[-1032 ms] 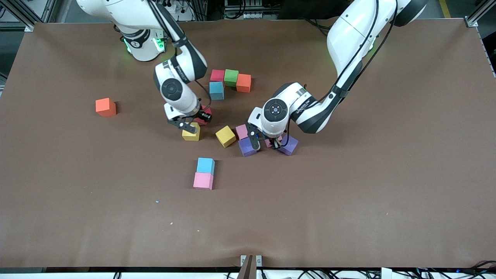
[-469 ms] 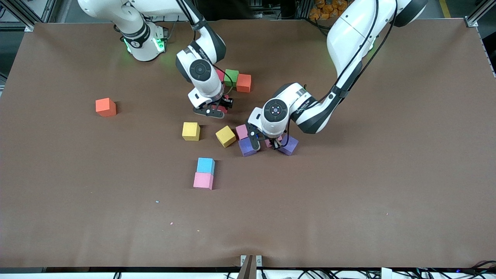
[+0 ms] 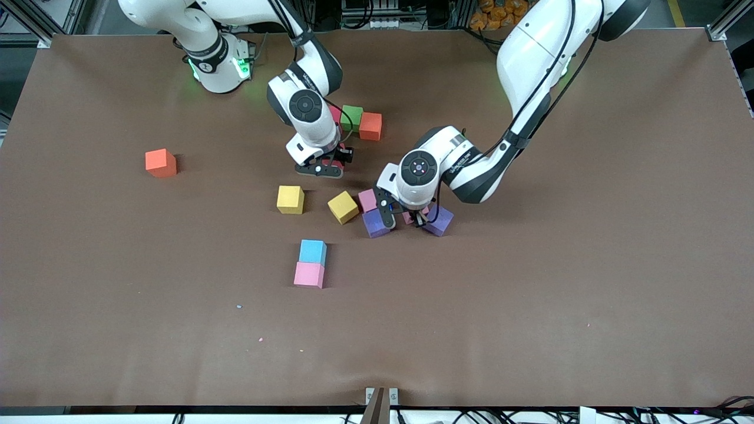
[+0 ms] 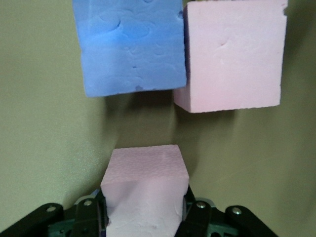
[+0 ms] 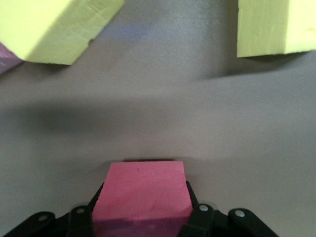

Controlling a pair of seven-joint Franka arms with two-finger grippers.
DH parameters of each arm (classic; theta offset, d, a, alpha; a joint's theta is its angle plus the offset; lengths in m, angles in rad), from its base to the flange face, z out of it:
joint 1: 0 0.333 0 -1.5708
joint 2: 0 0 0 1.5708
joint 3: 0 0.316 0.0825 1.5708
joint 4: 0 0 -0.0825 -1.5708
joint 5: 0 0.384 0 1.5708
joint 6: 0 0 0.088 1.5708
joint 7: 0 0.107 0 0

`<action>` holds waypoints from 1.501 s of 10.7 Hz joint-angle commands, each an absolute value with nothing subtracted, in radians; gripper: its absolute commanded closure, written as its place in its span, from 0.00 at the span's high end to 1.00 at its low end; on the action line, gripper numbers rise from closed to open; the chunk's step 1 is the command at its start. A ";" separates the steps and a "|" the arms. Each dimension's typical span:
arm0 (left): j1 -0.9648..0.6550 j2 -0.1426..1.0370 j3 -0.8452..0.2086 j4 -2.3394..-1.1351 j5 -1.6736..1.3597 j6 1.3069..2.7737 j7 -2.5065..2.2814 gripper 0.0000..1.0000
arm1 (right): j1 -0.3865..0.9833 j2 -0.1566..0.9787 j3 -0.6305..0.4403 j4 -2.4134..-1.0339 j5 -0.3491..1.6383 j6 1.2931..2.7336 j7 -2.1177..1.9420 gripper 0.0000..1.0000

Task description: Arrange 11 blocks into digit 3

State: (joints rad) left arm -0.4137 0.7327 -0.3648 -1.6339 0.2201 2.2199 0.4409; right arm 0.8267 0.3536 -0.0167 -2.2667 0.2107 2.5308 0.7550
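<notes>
My right gripper (image 3: 328, 167) is shut on a crimson block (image 5: 140, 192) and holds it low over the table, close to the blocks at the back. There a second crimson block (image 3: 336, 113), a green block (image 3: 351, 118) and an orange block (image 3: 370, 126) touch in a row; my right hand hides what lies nearer. My left gripper (image 3: 412, 219) is shut on a pink block (image 4: 145, 192) between two purple blocks (image 3: 376, 224) (image 3: 440, 221). Another pink block (image 3: 368, 200) touches the first purple one. Two yellow blocks (image 3: 290, 199) (image 3: 343, 206) lie nearer the camera than my right gripper.
A blue block (image 3: 313, 251) and a pink block (image 3: 309, 274) touch each other nearer the camera. A lone orange-red block (image 3: 161, 162) lies toward the right arm's end of the table.
My right gripper has carried the crimson block from beside the yellow block up toward the row of blocks; over the last half second it barely moved. The left arm has not moved.
</notes>
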 commanded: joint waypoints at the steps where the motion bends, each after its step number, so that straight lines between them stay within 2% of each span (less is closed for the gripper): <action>1: -0.408 0.741 -0.371 -1.620 0.224 2.217 0.462 0.09 | 0.821 0.354 -0.018 -2.287 0.192 2.534 0.733 0.11; 9: -0.408 0.730 -0.379 -1.594 0.180 2.212 0.481 0.10 | 0.805 0.353 -0.021 -2.295 0.192 2.522 0.681 0.14; 12: -0.405 0.684 -0.411 -1.592 0.152 2.117 0.511 0.10 | 0.796 0.354 -0.021 -2.295 0.190 2.519 0.666 0.14; 13: -0.405 0.675 -0.423 -1.592 0.152 2.108 0.509 0.10 | 0.799 0.359 -0.021 -2.295 0.190 2.520 0.667 0.19; 14: -0.403 0.664 -0.439 -1.591 0.150 2.093 0.509 0.10 | 0.801 0.359 -0.020 -2.295 0.190 2.519 0.669 0.49; 15: -0.402 0.646 -0.440 -1.591 0.128 2.073 0.511 0.10 | 0.807 0.357 -0.021 -2.295 0.190 2.517 0.670 0.99; 16: -0.403 0.632 -0.449 -1.588 0.097 2.054 0.509 0.10 | 0.807 0.353 -0.021 -2.292 0.190 2.502 0.669 1.00</action>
State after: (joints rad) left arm -0.4128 0.6721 -0.4379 -1.5792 0.1425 2.0919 0.4869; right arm 0.8086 0.3574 -0.0242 -2.2908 0.2087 2.5176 0.6733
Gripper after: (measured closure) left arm 0.454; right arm 0.273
